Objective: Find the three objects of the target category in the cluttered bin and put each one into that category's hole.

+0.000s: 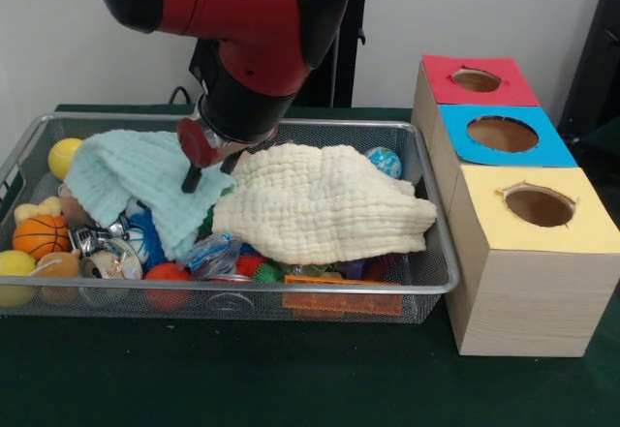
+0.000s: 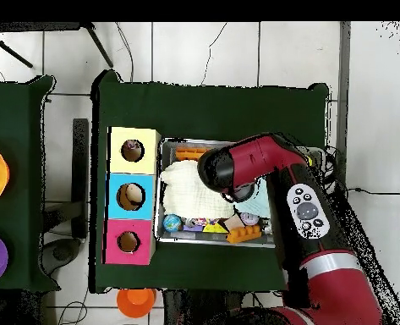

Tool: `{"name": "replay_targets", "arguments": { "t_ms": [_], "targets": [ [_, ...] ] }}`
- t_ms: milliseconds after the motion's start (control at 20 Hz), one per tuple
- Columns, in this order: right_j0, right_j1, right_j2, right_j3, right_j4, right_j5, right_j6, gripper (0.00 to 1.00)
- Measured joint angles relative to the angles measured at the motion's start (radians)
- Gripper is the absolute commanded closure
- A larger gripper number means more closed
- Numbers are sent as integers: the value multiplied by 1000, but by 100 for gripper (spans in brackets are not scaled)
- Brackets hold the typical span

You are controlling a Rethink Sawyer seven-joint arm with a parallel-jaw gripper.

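Gripper point(image 1: 194, 177) down on mint cloth point(image 1: 136, 180) in wire bin point(image 1: 426, 282); finger spread: cannot tell. Toys mostly buried; orange ball point(image 1: 41, 236) exposed left, cream cloth point(image 1: 320, 202) centre. Target category unknown. Advice: drag cloths aside gently. Holes in boxes point(image 1: 528, 253) right.
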Motion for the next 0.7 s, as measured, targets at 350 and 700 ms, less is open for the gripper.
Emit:
{"name": "replay_targets", "arguments": {
  "t_ms": [350,700],
  "targets": [
    [14,24,-7,-7,-1,0,0,0],
    [34,24,-18,-11,-18,0,0,100]
  ]
}}
